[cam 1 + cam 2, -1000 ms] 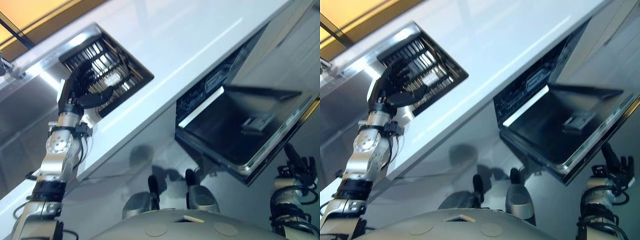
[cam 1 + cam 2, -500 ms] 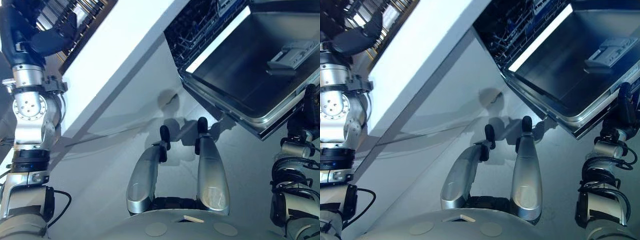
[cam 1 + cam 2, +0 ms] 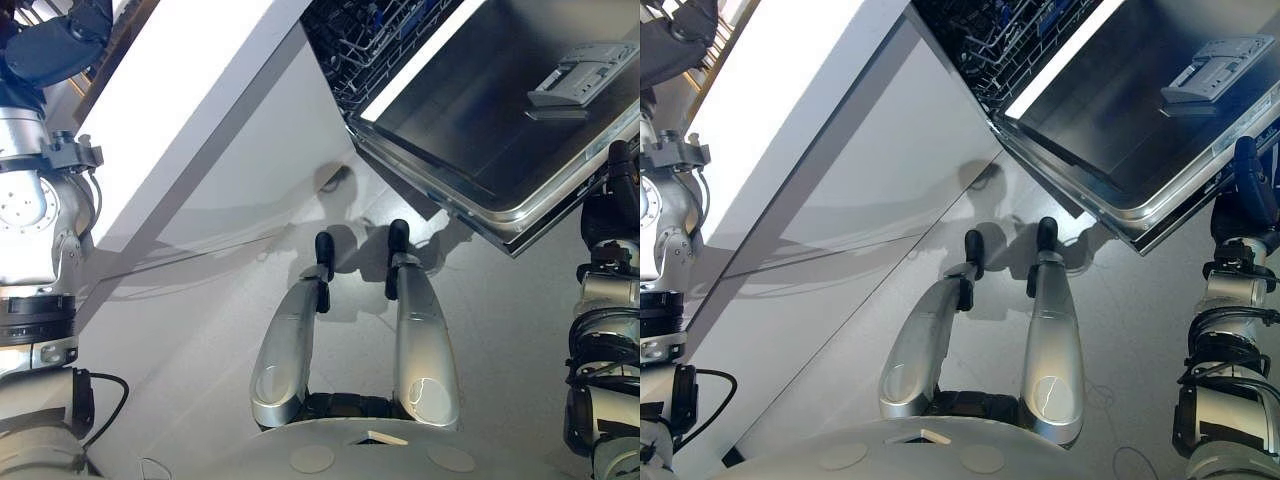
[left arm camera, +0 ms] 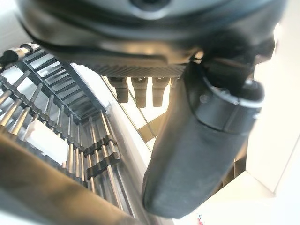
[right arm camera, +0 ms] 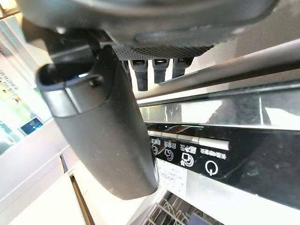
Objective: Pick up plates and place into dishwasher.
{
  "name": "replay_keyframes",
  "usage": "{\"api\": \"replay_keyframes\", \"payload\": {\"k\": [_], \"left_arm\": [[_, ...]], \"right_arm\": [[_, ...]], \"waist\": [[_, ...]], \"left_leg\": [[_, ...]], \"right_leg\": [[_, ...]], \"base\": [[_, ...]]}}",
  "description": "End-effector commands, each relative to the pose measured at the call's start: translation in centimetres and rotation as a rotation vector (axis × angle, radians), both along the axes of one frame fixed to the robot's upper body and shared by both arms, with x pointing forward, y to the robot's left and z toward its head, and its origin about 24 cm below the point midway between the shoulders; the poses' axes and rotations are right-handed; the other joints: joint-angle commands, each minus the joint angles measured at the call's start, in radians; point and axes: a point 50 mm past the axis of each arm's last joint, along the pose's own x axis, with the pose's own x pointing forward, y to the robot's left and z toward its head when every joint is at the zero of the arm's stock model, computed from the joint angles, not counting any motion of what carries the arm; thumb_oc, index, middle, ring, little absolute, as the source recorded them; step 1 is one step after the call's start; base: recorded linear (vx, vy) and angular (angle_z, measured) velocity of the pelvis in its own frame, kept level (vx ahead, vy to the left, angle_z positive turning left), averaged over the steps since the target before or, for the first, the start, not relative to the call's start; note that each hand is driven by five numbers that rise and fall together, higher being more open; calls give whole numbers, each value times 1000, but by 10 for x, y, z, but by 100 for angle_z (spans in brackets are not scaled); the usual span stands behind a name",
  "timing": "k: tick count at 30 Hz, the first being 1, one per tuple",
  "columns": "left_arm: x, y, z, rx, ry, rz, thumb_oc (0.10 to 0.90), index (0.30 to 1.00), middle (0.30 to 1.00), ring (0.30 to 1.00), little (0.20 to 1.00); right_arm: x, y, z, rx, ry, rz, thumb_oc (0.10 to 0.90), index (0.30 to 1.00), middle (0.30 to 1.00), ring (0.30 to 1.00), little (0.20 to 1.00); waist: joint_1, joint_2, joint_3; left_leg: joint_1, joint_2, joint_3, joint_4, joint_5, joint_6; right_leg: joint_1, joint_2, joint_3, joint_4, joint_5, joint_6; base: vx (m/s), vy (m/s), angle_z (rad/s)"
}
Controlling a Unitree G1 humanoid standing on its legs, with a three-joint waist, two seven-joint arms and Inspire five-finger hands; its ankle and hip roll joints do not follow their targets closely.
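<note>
My left hand (image 3: 52, 45) hangs open over the dark wire dish rack (image 4: 79, 140) set in the sink, holding nothing. A small white piece (image 4: 44, 140) lies between the rack's bars; I cannot tell what it is. The dishwasher door (image 3: 500, 130) is folded down at the upper right, and its inner wire basket (image 3: 370, 35) shows behind it. My right hand (image 3: 620, 190) is open beside the door's outer edge, apart from it. In the right wrist view its thumb (image 5: 108, 131) points past the door's control strip (image 5: 211, 166).
The white counter (image 3: 190, 90) runs between the sink rack and the dishwasher, with a white cabinet front (image 3: 250, 200) below it. A grey detergent holder (image 3: 565, 85) sits on the door's inner face. Pale floor (image 3: 180, 360) lies below.
The whole picture has slid upward as the camera tilted down. The left hand stays over the rack and the right hand stays beside the door's edge.
</note>
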Motion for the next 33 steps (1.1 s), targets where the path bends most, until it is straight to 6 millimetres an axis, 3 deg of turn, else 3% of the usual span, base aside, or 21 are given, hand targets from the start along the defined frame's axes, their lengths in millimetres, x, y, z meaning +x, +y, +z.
{"api": "replay_keyframes", "payload": {"k": [1, 3, 8, 14, 21, 24, 27, 30, 33], "left_arm": [[19, -54, -34, -71, 23, -175, 800, 900, 900, 900, 900], [19, -51, -31, -50, 17, -145, 800, 900, 900, 900, 900], [18, -40, -17, -20, -13, -84, 800, 900, 900, 900, 900], [5, -6, 19, 24, -108, 19, 800, 900, 900, 900, 900], [-9, 13, 30, 61, -151, 84, 800, 900, 900, 900, 900], [-11, 14, 31, 80, -143, 79, 800, 900, 900, 900, 900], [-14, 13, 27, 104, -120, 77, 800, 900, 900, 900, 900], [-21, 14, 16, 99, -102, 71, 800, 900, 900, 900, 900], [-31, 9, -9, 99, -71, 59, 800, 900, 900, 900, 900]], "right_arm": [[53, 212, 147, -382, -733, 1036, 800, 900, 900, 900, 900], [35, 240, 171, -461, -872, 1108, 800, 900, 900, 900, 900], [16, 260, 189, -545, -989, 1151, 800, 900, 900, 900, 900], [6, 265, 206, -532, -1050, 1147, 800, 900, 900, 900, 900], [5, 271, 208, -563, -1041, 1146, 800, 900, 900, 900, 900], [11, 263, 208, -568, -982, 1001, 800, 900, 900, 900, 900], [27, 231, 196, -678, -775, 642, 800, 900, 900, 900, 900], [33, 200, 168, -752, -604, 480, 800, 900, 900, 900, 900], [28, 175, 112, -750, -384, 409, 800, 900, 900, 900, 900]], "waist": [[18, -83, -3], [27, -97, -3], [38, -106, -3], [64, -96, -3], [82, -75, -3], [81, -75, -4], [74, -83, -26], [60, -93, -62], [44, -108, -120]], "left_leg": [[-48, -38, 56, 74, 43, 21], [-35, -41, 55, 72, 34, 26], [-4, -48, 55, 51, 44, 34], [86, -66, 46, -28, 73, 43], [152, -76, 39, -105, 92, 47], [171, -78, 35, -124, 92, 50], [205, -76, 33, -144, 82, 50], [236, -71, 36, -176, 89, 50], [299, -62, 36, -223, 89, 49]], "right_leg": [[65, 37, 17, 25, 7, 2], [87, 35, 11, 7, 11, 8], [124, 27, 7, -31, 37, 15], [217, 7, -17, -117, 70, 28], [284, -9, -31, -194, 91, 37], [299, -8, -31, -207, 91, 38], [326, -6, -31, -217, 82, 41], [353, 0, -24, -248, 92, 41], [413, 6, -15, -290, 92, 43]], "base": [[-6, 29, -34], [-9, 36, -34], [12, 37, -47], [39, 44, 54], [22, 62, 45], [-6, 36, 39], [33, 48, 2], [56, 85, 2], [136, 79, 6]]}}
